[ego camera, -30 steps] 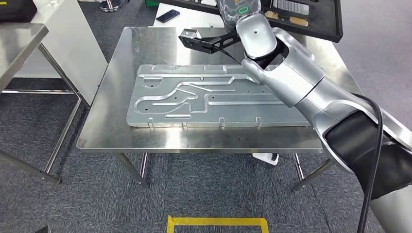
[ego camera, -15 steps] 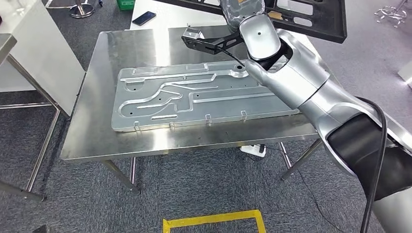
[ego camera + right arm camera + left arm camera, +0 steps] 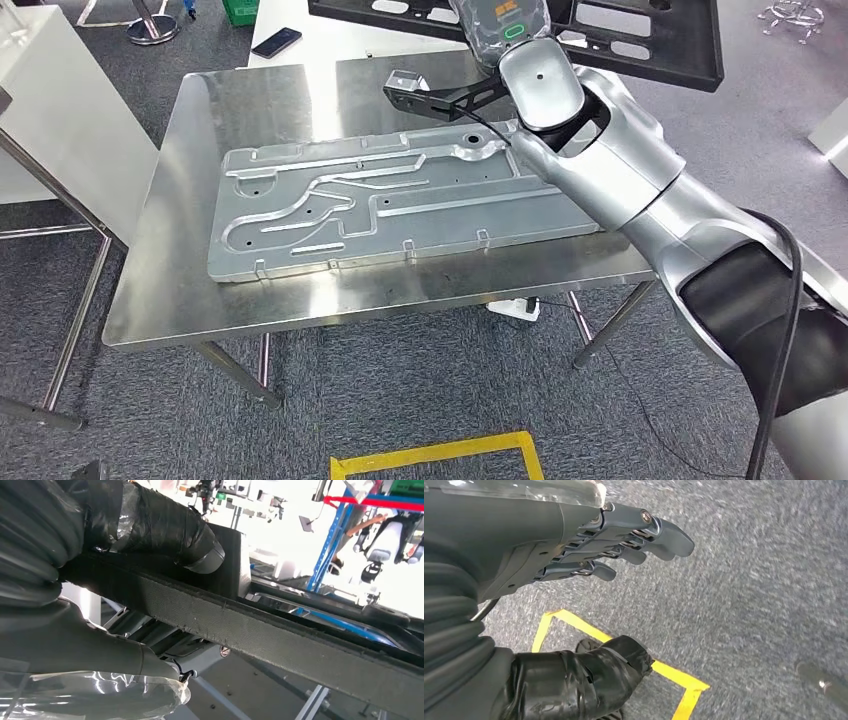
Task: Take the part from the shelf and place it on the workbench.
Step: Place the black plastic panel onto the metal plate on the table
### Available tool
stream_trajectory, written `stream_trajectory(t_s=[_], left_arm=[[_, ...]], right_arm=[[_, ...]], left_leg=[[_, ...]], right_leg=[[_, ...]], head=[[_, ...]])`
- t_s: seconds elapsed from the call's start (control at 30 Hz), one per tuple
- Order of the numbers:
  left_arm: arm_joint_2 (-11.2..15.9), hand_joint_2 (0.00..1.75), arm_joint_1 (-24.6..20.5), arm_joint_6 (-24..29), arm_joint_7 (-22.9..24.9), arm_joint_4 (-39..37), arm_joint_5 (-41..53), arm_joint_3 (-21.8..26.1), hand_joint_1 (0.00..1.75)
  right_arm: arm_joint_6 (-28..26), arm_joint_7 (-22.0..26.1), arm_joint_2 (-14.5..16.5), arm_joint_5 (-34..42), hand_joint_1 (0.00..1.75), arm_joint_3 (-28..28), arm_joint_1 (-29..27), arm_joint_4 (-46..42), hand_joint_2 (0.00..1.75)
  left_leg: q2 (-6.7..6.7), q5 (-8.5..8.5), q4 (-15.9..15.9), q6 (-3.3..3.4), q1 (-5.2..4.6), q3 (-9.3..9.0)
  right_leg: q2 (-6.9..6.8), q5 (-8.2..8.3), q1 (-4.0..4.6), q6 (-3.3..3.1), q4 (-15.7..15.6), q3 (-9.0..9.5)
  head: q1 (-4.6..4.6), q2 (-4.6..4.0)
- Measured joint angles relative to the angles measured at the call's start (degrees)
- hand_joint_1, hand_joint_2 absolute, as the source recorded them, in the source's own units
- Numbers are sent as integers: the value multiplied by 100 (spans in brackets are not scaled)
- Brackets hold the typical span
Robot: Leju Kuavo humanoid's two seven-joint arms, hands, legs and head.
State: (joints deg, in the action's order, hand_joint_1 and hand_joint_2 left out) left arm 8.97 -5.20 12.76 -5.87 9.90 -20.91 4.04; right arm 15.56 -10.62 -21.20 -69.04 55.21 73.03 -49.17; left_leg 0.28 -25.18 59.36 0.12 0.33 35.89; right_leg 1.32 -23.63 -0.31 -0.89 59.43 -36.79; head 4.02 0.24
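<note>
The black tray-like part (image 3: 640, 40) sits at the upper right of the head view, off the shelf and gripped by the right hand (image 3: 150, 535) at its edge, but not yet down on the steel workbench (image 3: 170, 290). Lowering and releasing it remain, I judge. The left hand (image 3: 619, 545) hangs over the carpet, fingers loosely extended, grasping nothing.

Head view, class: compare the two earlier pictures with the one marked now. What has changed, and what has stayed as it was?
The whole picture has shifted: the workbench and the metal plate on it slid left and tilted in the frame, so the camera moved, not the things. The right hand keeps its grip on the black part, held above the bench's far edge. Nothing was let go; the plate lies on the bench as before.
</note>
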Motion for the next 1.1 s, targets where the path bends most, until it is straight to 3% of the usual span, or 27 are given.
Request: stream_trajectory(t_s=[0.1,0.17,0.27,0.3,0.33,0.37,0.43,0.5,0.6,0.67,0.77,0.8,0.83,0.87,0.97,1.03,1.1], left_arm=[[1,175,-7,11,1,0,13,0,0],[1,175,-16,26,1,0,20,0,0],[1,175,-30,74,9,0,21,0,0],[1,175,-28,91,13,0,21,0,0],[-1,175,-24,102,15,0,21,0,0],[-2,175,-22,109,16,0,21,0,0],[-3,175,-24,110,17,0,19,0,0],[1,175,-26,111,17,0,15,0,0],[3,175,-24,118,16,0,12,0,0],[-1,175,-27,120,17,0,10,0,0],[-8,175,-28,130,17,0,8,0,0],[-13,175,-26,134,17,0,8,0,0],[-20,175,-23,136,17,0,7,0,0],[-25,175,-21,138,17,0,6,0,0],[-22,175,-20,153,17,0,-10,0,0],[-16,175,-16,158,16,0,-22,0,0],[-16,175,-9,162,15,0,-35,0,0]], right_arm=[[4,0,-4,-3,175,-13,-24,-11,175],[3,4,-16,-4,175,-37,-25,-13,175],[0,45,-24,-8,175,-62,-43,-23,175],[1,60,-25,-8,175,-63,-67,-25,175],[3,71,-26,-8,175,-63,-90,-25,175],[3,78,-26,-8,175,-64,-107,-25,175],[-3,87,-25,-8,175,-73,-114,-26,175],[-13,95,-19,-9,175,-83,-120,-29,175],[-19,104,-10,-9,175,-86,-158,-30,175],[-24,105,6,-10,175,-92,-162,-30,175],[-34,115,47,-13,175,-99,-181,-25,175],[-34,124,59,-14,175,-98,-198,-20,175],[-34,136,72,-14,175,-97,-214,-11,175],[-35,146,85,-14,175,-96,-225,-1,175],[-47,175,113,-22,175,-97,-226,23,175],[-58,183,120,-36,175,-97,-225,32,175],[-64,187,122,-43,175,-97,-231,45,175]], left_leg=[[9,4,-107,61,-6,-44],[26,41,-174,125,21,-82],[36,49,-193,170,30,-105],[35,44,-187,173,31,-107],[34,36,-178,172,33,-108],[32,24,-163,165,36,-110],[24,-24,-105,127,38,-105],[18,-68,-38,70,25,-78],[14,-77,-36,0,23,-49],[14,-199,118,-48,33,28],[13,-658,1082,-101,38,478],[13,-741,1385,-106,38,636],[13,-720,1507,-102,37,717],[12,-596,1413,-87,35,697],[4,-65,353,22,2,222],[-3,7,-23,75,-32,35],[-6,17,-93,98,-41,2]], right_leg=[[13,6,-8,82,-15,-20],[-14,-141,-8,132,191,-109],[-56,-629,-23,171,1219,-577],[-60,-700,-31,182,1494,-716],[-65,-663,-39,189,1572,-768],[-72,-525,-48,193,1425,-710],[-91,-168,-58,194,691,-347],[-98,-25,-44,165,168,-85],[-90,-33,-21,77,83,-65],[-88,-15,-33,11,54,-57],[-72,-12,-30,-49,39,-48],[-64,-15,-21,-55,41,-47],[-58,-18,-11,-60,43,-45],[-50,-21,-2,-63,46,-43],[-35,-31,24,-59,47,-25],[-31,-23,27,-26,38,-32],[-28,-9,24,32,16,-36]], head=[[1,0],[17,0],[37,0],[37,0],[38,0],[39,0],[38,0],[31,0],[31,0],[25,0],[14,0],[14,0],[15,0],[15,0],[18,0],[20,0],[19,0]])
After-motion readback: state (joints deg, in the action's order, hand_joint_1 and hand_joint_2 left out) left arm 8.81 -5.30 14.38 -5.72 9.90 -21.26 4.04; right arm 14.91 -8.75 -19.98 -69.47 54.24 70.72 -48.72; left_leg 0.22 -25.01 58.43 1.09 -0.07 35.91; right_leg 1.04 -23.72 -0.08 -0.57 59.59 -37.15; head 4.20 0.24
